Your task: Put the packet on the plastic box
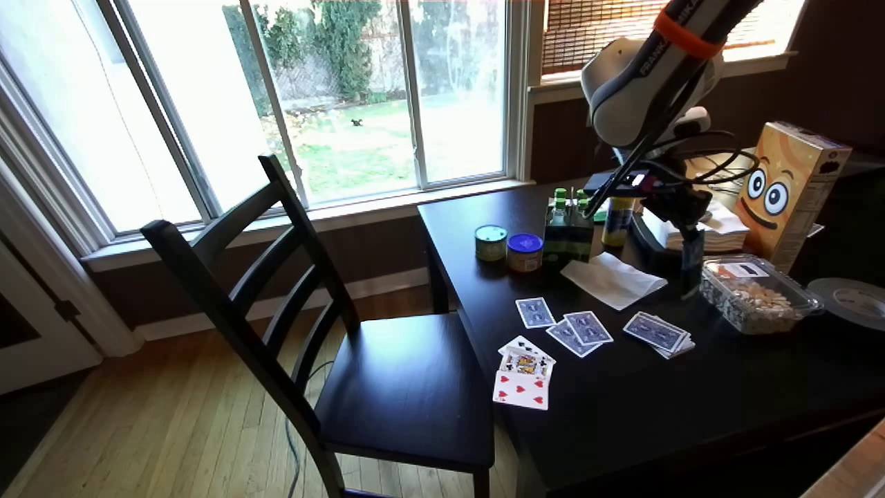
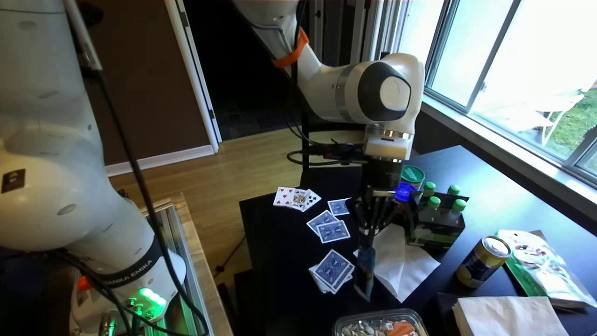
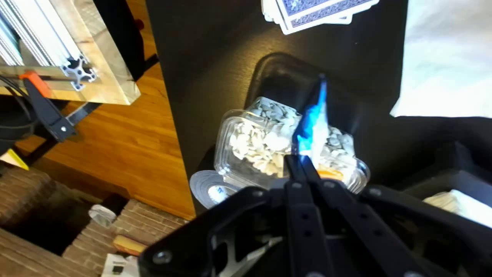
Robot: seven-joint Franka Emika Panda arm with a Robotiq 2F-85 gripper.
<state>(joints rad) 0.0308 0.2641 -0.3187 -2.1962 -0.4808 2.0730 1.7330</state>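
Observation:
My gripper (image 3: 301,159) is shut on a thin blue packet (image 3: 313,129), which hangs down from the fingertips. In both exterior views the packet (image 1: 691,259) (image 2: 367,263) hangs upright below the gripper (image 1: 688,223) (image 2: 368,232). The plastic box (image 3: 236,165) is a shallow clear container with rounded corners and whitish pieces inside. In the exterior views it stands on the dark table just beside the packet (image 1: 722,304) and in the second is cut off by the bottom edge (image 2: 343,322). In the wrist view the packet covers part of the box. I cannot tell the packet's height above the table.
Several playing cards (image 1: 653,330) and a white napkin (image 1: 614,280) lie near the box. A tape roll (image 1: 857,301) and a cardboard box with cartoon eyes (image 1: 781,197) stand beyond it. A bottle carrier (image 2: 436,226), a yellow can (image 2: 482,261) and a napkin stack (image 2: 510,317) are around.

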